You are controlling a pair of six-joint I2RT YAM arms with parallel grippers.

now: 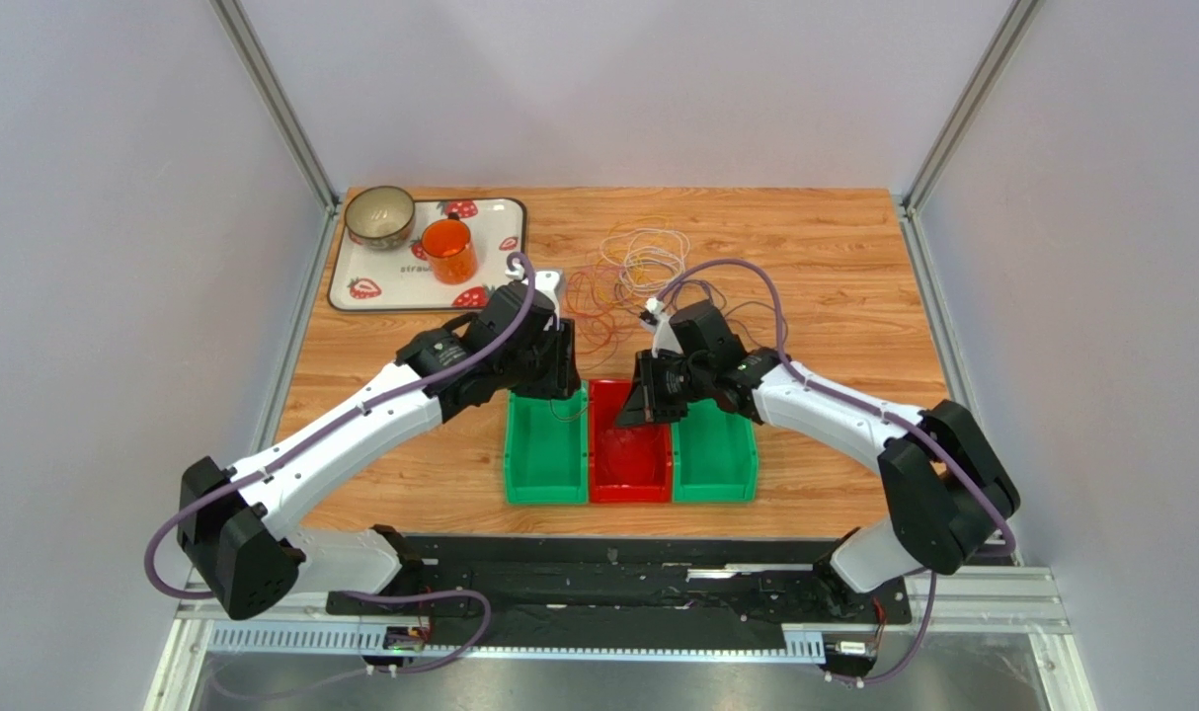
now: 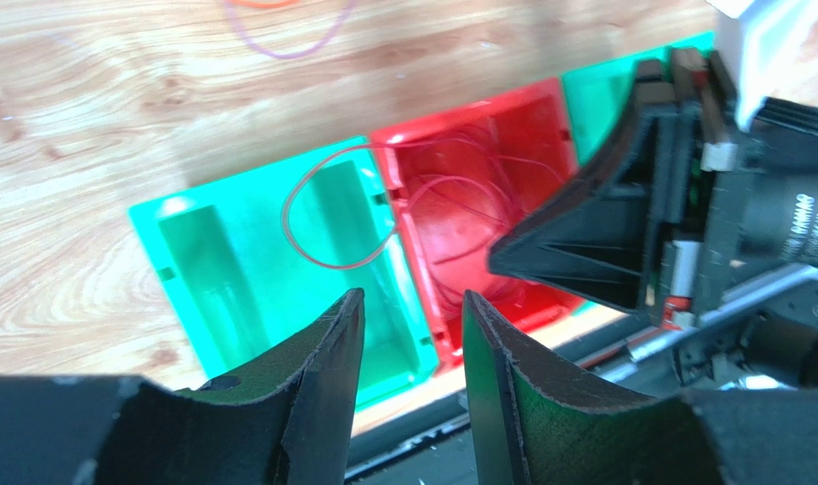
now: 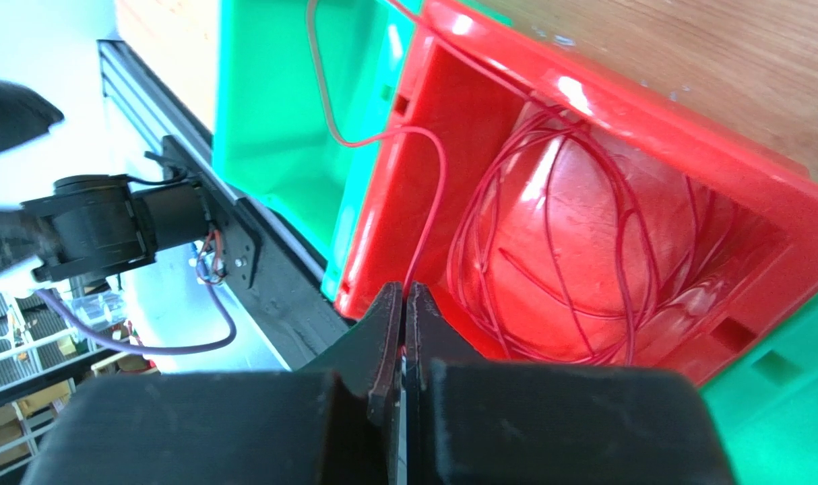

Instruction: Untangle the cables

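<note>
A loose tangle of thin orange, purple and white cables (image 1: 635, 264) lies on the wood behind the bins. In the red bin (image 3: 626, 111) sits a coil of red cable (image 3: 575, 253). One strand of it rises to my right gripper (image 3: 404, 295), which is shut on that red cable above the bin's back half. The same strand loops sideways over the left green bin (image 2: 231, 263) as a red loop (image 2: 300, 237). My left gripper (image 2: 413, 313) hovers open over the far edge of that green bin, with nothing between its fingers. Seen from above, the left gripper (image 1: 551, 382) and right gripper (image 1: 646, 408) flank the red bin (image 1: 629, 496).
A second green bin (image 1: 717, 467) stands right of the red one. At the back left a strawberry-print tray (image 1: 494, 222) carries a metal bowl (image 1: 380, 217) and an orange cup (image 1: 448, 249). A black rail (image 1: 621, 585) runs along the table's near edge.
</note>
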